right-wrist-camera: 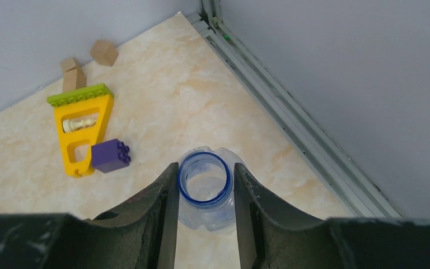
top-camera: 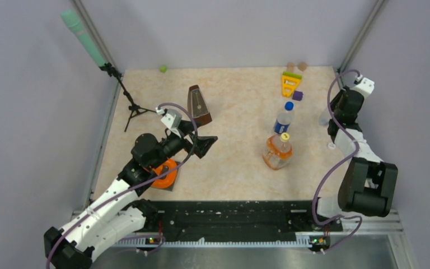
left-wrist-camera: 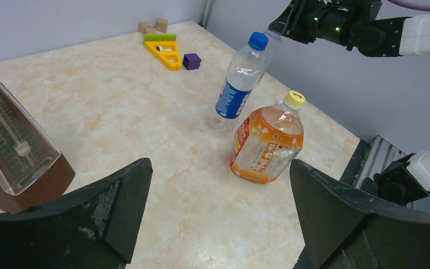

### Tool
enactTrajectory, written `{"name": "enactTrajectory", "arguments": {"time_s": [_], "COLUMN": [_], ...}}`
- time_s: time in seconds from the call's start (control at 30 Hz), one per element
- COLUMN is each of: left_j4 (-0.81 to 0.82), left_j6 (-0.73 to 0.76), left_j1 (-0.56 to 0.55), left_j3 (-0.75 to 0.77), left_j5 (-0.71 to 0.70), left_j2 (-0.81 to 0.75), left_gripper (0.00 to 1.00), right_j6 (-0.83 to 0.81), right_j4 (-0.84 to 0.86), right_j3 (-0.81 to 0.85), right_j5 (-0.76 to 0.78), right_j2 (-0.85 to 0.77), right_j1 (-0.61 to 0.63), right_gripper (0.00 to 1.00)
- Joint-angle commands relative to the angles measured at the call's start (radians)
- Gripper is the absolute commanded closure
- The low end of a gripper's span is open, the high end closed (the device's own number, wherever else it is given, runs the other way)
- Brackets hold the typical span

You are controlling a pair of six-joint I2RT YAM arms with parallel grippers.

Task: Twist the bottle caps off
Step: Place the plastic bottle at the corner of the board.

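Marbled beige table (top-camera: pixel 229 95) — clear round-mouthed bottle (right-wrist-camera: pixel 204 191).

The desk (top-camera: pixel 235 84) is cream, marbled with pale orange veining. One slim bottle (left-wrist-camera: pixel 238 84) is clear with a blue-and-white label and a blue cap (left-wrist-camera: pixel 258 40). The squat bottle (left-wrist-camera: pixel 266 145) is orange-tinted, its label orange with white flecks (print too small to read), under a yellow cap (left-wrist-camera: pixel 295 99). The open bottle (right-wrist-camera: pixel 204 190) is clear with a blue neck ring. The metronome (left-wrist-camera: pixel 11 162) is brown, the block (right-wrist-camera: pixel 110 155) purple, the triangular toy (right-wrist-camera: pixel 84 137) yellow with a green top
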Motion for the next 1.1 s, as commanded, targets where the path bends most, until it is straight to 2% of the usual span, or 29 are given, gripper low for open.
{"name": "enactTrajectory", "arguments": {"time_s": [0.0,0.2,0.27,0.37,0.6,0.83,1.07], "left_j4": [0.020,0.037,0.040,0.043,0.040,0.035,0.028], "left_j6": [-0.007,-0.020,-0.019,-0.016,-0.013,-0.010,-0.009], "left_j1": [-0.001,-0.002,-0.002,-0.001,-0.001,-0.001,-0.002], "left_j3": [0.020,0.004,0.002,0.000,-0.003,-0.007,-0.012], "left_j5": [0.005,0.011,0.011,0.008,-0.009,-0.008,-0.021], "left_j2": [-0.005,0.002,0.004,0.006,0.007,0.009,0.015], "left_gripper": [0.02,0.02,0.02,0.02,0.02,0.02,0.02], "right_j6": [0.009,0.006,-0.002,-0.013,-0.025,-0.026,-0.026], "right_j4": [0.127,0.085,0.092,0.031,-0.156,-0.156,-0.173], "right_j3": [0.030,0.049,0.039,0.072,0.209,0.204,0.219], "right_j5": [-0.102,-0.127,-0.134,-0.169,-0.211,-0.243,-0.265], "right_j2": [0.070,0.099,0.094,0.109,0.208,0.200,0.211], "right_j1": [-0.040,-0.052,-0.052,-0.051,-0.052,-0.051,-0.051], "right_gripper": [1.00,1.00,0.96,0.95,0.86,0.55,0.46]}}
